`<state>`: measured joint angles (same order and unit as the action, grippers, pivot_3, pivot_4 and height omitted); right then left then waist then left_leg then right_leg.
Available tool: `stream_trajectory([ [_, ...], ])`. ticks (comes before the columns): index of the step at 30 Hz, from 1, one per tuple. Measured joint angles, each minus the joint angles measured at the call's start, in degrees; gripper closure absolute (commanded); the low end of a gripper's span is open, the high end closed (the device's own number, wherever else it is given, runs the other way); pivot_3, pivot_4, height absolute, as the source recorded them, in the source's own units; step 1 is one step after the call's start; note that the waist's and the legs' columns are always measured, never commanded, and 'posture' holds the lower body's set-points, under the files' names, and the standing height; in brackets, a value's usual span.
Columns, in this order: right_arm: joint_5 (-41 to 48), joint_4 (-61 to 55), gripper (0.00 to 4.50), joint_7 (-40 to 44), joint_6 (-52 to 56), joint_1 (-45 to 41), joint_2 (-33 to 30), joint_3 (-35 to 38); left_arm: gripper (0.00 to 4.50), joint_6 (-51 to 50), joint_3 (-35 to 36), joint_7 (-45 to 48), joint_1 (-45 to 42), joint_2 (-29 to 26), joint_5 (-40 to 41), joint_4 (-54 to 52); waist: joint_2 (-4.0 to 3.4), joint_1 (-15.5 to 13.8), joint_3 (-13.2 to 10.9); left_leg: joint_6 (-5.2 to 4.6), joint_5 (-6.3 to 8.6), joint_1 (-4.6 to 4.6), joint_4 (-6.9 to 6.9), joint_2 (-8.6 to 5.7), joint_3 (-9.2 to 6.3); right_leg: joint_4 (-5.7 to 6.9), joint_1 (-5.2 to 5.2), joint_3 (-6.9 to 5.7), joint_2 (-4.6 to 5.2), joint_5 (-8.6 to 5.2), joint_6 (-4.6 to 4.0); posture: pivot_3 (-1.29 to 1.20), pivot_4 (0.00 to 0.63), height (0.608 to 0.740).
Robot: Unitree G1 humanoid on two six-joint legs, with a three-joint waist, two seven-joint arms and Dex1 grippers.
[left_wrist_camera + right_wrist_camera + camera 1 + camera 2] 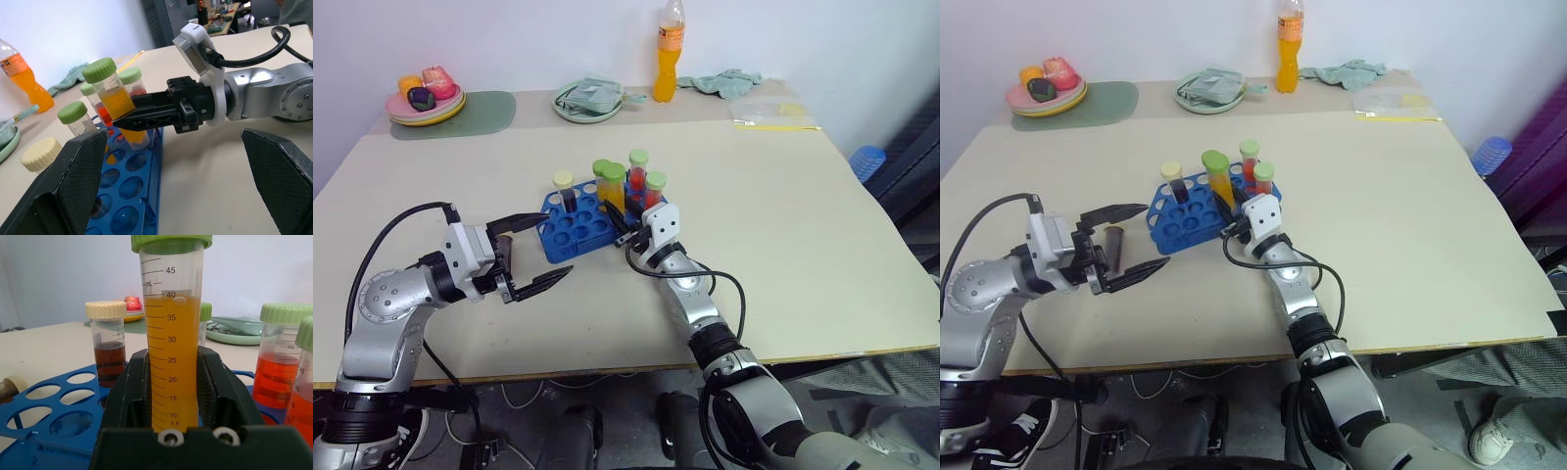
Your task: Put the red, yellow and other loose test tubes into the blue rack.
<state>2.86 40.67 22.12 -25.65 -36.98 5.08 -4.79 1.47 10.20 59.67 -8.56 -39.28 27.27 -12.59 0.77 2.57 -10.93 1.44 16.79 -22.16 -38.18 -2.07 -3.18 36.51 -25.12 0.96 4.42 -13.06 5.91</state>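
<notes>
Plainly bright blue rack [570, 229], round-holed

Two head cameras look down at the desk [783, 255] from above. Each wrist camera looks closely at the blue rack [129, 196].

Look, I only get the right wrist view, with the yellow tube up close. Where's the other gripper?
Observer: The left gripper hangs open by the near-left end of the blue rack, holding nothing.
Operator: Is my tube straight?
Observer: Yes. In the left wrist view, the yellow tube stands about parallel to the tubes beside it, with the right gripper clamped on it.
Operator: What's way at the back?
Observer: An orange bottle stands at the table's far edge, next to a crumpled green cloth.
</notes>
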Motion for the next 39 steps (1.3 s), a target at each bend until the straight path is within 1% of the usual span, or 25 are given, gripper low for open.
stream_trajectory([
  [4,0.54,1.14,0.3,1.68,1.22,0.49,-0.22,0.29,0.0,0.01,-0.03,-0.01,0.0,0.04,-0.02,0.01,-0.01,0.07,-0.01,0.0,0.0,0.0,0.01,0.01,0.0,0.0,-0.02,0.0,-0.01,0.0,0.0,0.0,0.15,0.74],
  [5,0.47,1.12,0.02,1.59,1.23,0.49,-0.39,0.3,0.0,0.01,-0.07,-0.02,-0.01,0.08,-0.03,0.01,-0.01,0.09,-0.01,0.0,0.0,0.0,0.01,0.01,0.0,0.0,-0.02,0.0,-0.01,0.0,0.0,0.0,0.15,0.74],
  [7,0.41,0.52,0.02,1.66,1.54,0.85,-1.05,0.26,0.0,0.03,-0.15,-0.01,-0.01,0.12,-0.04,0.02,-0.01,0.05,-0.01,0.0,0.0,0.0,0.01,0.01,0.0,0.0,-0.02,0.0,-0.01,0.0,0.0,0.0,0.15,0.74],
  [10,0.53,-7.22,0.02,4.52,3.76,5.49,-4.09,-1.17,0.0,0.04,-0.13,-0.01,0.52,0.09,-0.04,0.07,-0.01,-0.17,-0.01,-0.02,0.01,-0.01,0.01,-0.01,-0.01,-0.03,0.0,0.0,0.02,0.0,0.0,0.0,0.15,0.74],
  [11,1.27,-13.3,0.02,6.87,6.14,9.18,-6.21,-1.84,0.0,0.0,0.0,0.01,1.24,0.01,-0.01,0.07,-0.01,-0.29,-0.01,-0.05,0.03,-0.03,0.0,-0.02,-0.01,-0.07,0.02,0.0,0.03,0.0,0.0,0.0,0.15,0.74],
  [12,1.97,-16.35,0.02,8.15,7.61,11.01,-7.61,-1.92,0.0,-0.02,0.16,0.01,1.53,-0.04,0.02,0.1,-0.01,-0.3,-0.01,-0.05,0.03,-0.03,0.0,-0.02,-0.02,-0.09,0.04,-0.01,0.03,0.0,0.0,0.0,0.15,0.74],
  [14,4.18,-28.57,0.02,12.26,13.57,18.02,-13.87,-2.43,0.0,-0.09,0.88,0.08,2.25,-0.59,0.48,0.0,-0.01,-0.58,-0.01,-0.1,0.06,-0.05,-0.01,-0.03,-0.03,-0.13,0.06,-0.02,0.05,0.0,0.01,0.0,0.15,0.74],
  [18,7.08,-41.62,0.02,15.39,22.11,25.65,-21.89,-0.99,0.0,-1.15,2.84,0.03,3.81,-1.76,1.22,-0.09,-0.02,-0.28,-0.01,-0.1,0.06,0.05,-0.01,0.02,-0.02,-0.12,0.12,-0.03,-0.01,0.0,0.01,0.0,0.15,0.74],
  [21,10.32,-49.27,0.02,17.26,27.35,28.19,-25.92,0.42,0.0,-5.07,4.29,-0.78,5.61,-3.5,2.55,-1.28,-0.01,0.02,-0.01,-0.1,0.06,0.14,-0.01,0.06,0.0,-0.12,0.2,-0.01,-0.09,-0.01,0.0,0.0,0.15,0.74],
  [23,14.1,-53.46,0.02,19.54,30.77,28.06,-28.84,1.68,0.0,-10.35,4.89,-3.3,6.27,-5.89,2.77,-2.58,-0.01,-0.17,-0.02,-0.11,0.06,0.21,-0.01,0.07,-0.04,-0.14,0.33,-0.03,-0.09,-0.01,0.01,0.0,0.15,0.74],
  [26,20.75,-58.47,0.02,24.04,35.91,25.24,-32.51,3.01,0.0,-20.82,6.52,-9.03,5.7,-10.58,2.07,-4.24,0.04,-0.27,-0.05,-0.19,0.11,0.56,0.0,0.08,-0.06,-0.22,0.68,-0.05,-0.09,-0.03,0.02,0.0,0.15,0.74],
  [29,24.78,-60.01,0.02,27.97,38.14,20.92,-34.25,3.2,0.0,-32.6,7.63,-15.24,1.36,-14.24,2.13,-4.06,0.05,-0.29,-0.05,-0.21,0.12,0.67,0.02,0.07,-0.08,-0.25,0.82,-0.08,-0.11,-0.04,0.03,0.0,0.15,0.74],
  [30,25.58,-59.93,0.02,29.31,38.72,19.23,-34.86,3.1,0.0,-37.95,8.0,-17.12,-0.74,-15.76,2.63,-3.5,0.05,-0.3,-0.05,-0.22,0.12,0.67,0.02,0.06,-0.08,-0.25,0.82,-0.08,-0.11,-0.04,0.04,0.0,0.15,0.74],
  [32,25.98,-59.18,0.02,31.49,39.1,17.48,-35.68,3.06,0.0,-45.13,7.95,-19.05,-3.48,-18.32,3.26,-3.35,0.08,-0.32,-0.06,-0.25,0.14,0.67,0.02,0.05,-0.08,-0.27,0.82,-0.08,-0.11,-0.05,0.06,0.0,0.15,0.74],
  [34,25.75,-57.44,0.02,34.07,38.51,16.17,-36.05,2.38,0.0,-55.95,6.12,-21.48,-9.7,-20.23,4.47,-2.85,0.11,-0.64,-0.08,-0.25,0.14,0.65,0.02,0.02,-0.08,-0.28,0.82,-0.09,-0.09,-0.05,0.07,0.0,0.15,0.74],
  [36,25.49,-56.71,0.02,36.3,37.67,15.52,-35.96,0.75,0.0,-71.57,5.06,-23.74,-20.02,-19.08,7.99,-0.53,0.13,-0.96,-0.08,-0.25,0.14,0.64,0.0,-0.04,-0.08,-0.28,0.82,-0.11,-0.09,-0.06,0.08,0.0,0.15,0.74],
  [37,25.48,-56.62,0.02,36.81,37.64,15.2,-35.53,0.15,0.0,-77.32,4.62,-24.17,-23.97,-18.49,9.18,0.73,0.14,-1.0,-0.09,-0.25,0.14,0.64,-0.01,-0.09,-0.07,-0.26,0.82,-0.11,-0.1,-0.05,0.09,0.0,0.15,0.74],
  [39,25.48,-56.27,0.02,36.89,37.62,14.13,-34.42,-0.86,0.0,-85.62,1.9,-24.43,-29.55,-18.59,10.54,3.59,0.16,-0.84,-0.08,-0.24,0.14,0.67,-0.01,-0.1,-0.04,-0.22,0.8,-0.07,-0.11,-0.05,0.09,0.0,0.15,0.74],
])
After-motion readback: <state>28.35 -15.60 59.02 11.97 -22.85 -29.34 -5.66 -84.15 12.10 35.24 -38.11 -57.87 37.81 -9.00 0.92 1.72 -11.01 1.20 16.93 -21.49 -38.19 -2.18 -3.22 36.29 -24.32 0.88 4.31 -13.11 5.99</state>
